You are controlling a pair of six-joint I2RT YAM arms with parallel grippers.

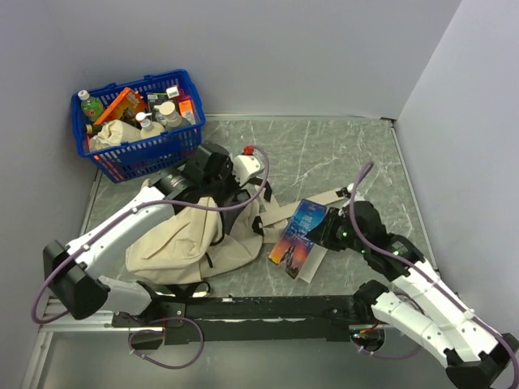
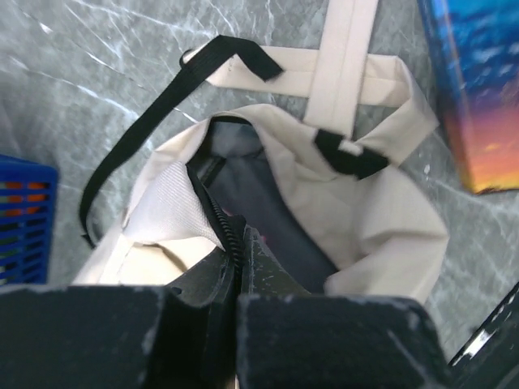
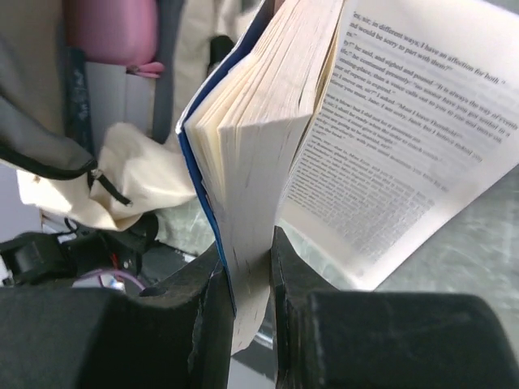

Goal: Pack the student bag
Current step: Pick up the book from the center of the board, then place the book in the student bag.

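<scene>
Could well have torn or slipped: glossy blue-covered paperback book [image 1: 298,237] pinched in the right jaws by only its cover and a thick block of pages. Clamped in the left jaws, the black toothed zip edge of the large limp cream fabric backpack [image 1: 182,243], slumped left of centre on the grey marbled surface [image 1: 340,154].

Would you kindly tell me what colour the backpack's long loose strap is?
Black; the strap shows best in the left wrist view.
</scene>
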